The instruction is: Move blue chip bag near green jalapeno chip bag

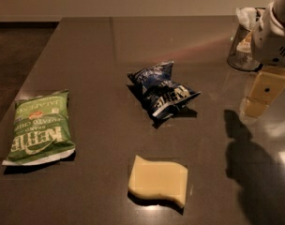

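Note:
The blue chip bag (163,93), dark navy and wrinkled with white lettering, lies near the middle of the dark table (95,46). The green jalapeno chip bag (38,127) lies flat at the left, close to the table's left edge and well apart from the blue bag. My gripper (263,93), tan below a white arm, hangs above the table at the right edge of the view, to the right of the blue bag and clear of it. It holds nothing that I can see.
A pale yellow sponge (158,180) lies at the front, below the blue bag. A clear container (242,48) with white paper in it stands at the back right, just behind my arm. My arm's shadow falls on the table's front right.

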Tool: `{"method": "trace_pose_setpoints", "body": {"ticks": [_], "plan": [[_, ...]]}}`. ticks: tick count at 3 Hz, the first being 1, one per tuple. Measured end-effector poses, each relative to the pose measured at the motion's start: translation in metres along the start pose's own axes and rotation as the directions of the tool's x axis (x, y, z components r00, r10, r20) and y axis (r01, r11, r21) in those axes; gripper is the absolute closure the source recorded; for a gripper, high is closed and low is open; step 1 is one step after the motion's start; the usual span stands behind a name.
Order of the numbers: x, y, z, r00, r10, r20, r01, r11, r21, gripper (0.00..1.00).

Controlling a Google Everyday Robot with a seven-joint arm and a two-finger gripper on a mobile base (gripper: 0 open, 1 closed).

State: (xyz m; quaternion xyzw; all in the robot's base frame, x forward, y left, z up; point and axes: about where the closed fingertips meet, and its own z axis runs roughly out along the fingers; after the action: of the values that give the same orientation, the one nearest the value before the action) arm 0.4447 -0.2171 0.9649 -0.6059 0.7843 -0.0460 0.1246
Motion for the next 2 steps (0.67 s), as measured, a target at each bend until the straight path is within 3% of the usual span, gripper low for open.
{"method": "trace_pose_setpoints", "body": {"ticks": [2], "plan": [[-0.043, -0.003, 0.042, 0.99, 0.109, 0.087, -0.104, 0.9928, -0.059, 0.0]]}}
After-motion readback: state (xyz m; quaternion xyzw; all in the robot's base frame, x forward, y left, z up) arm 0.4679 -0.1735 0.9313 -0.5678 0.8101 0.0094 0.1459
